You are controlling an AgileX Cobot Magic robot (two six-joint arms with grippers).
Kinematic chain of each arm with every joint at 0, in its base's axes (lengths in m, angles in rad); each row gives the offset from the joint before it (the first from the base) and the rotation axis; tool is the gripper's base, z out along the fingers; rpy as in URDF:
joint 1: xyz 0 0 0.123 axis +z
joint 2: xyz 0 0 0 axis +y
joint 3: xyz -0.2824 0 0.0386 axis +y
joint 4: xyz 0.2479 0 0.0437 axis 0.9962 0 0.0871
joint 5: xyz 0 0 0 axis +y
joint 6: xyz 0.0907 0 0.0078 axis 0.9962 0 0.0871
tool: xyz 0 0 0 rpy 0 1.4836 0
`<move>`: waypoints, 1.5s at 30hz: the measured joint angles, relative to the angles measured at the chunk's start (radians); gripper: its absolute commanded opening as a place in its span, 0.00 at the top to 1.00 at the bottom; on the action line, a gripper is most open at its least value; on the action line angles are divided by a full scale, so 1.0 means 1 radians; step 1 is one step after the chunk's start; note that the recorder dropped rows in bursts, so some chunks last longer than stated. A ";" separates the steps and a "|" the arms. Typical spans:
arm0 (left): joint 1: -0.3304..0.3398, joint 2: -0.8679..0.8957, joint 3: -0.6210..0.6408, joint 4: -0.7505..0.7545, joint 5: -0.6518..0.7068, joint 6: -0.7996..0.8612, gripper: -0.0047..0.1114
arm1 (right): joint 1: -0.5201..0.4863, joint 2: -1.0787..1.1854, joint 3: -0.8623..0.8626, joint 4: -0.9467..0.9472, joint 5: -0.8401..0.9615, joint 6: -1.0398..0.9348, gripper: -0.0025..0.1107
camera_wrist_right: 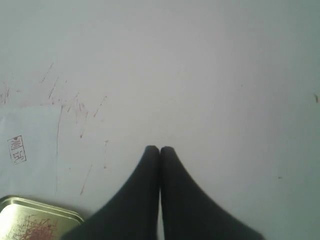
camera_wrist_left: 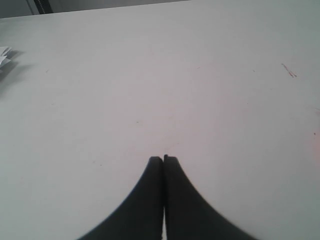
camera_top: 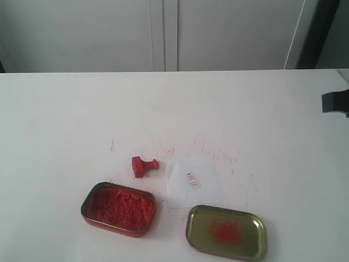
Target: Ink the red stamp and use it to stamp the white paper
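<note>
Exterior view shows the red stamp (camera_top: 144,165) lying on its side just left of the white paper (camera_top: 192,191), which already bears a red print (camera_top: 193,179), so the job looks done, while the left gripper (camera_wrist_left: 163,159) and right gripper (camera_wrist_right: 159,148) sit pinched together, empty.

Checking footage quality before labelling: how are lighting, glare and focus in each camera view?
Exterior view: flat, soft light, faint shadows, the white paper barely stands out from the table. Left wrist view: the shut left gripper is a dark, soft-edged silhouette. Right wrist view: the same for the right gripper, bluish cast, no glare.
</note>
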 measured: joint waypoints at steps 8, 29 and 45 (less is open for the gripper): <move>0.000 0.000 0.000 0.000 0.000 0.000 0.96 | 0.000 -0.147 0.065 -0.007 -0.053 0.002 0.98; 0.000 0.000 0.000 0.000 0.000 0.000 0.96 | 0.000 -0.434 0.200 -0.014 -0.176 0.002 0.98; 0.000 0.000 0.000 0.000 0.000 0.000 0.96 | 0.000 -0.434 0.253 -0.022 -0.283 0.002 0.98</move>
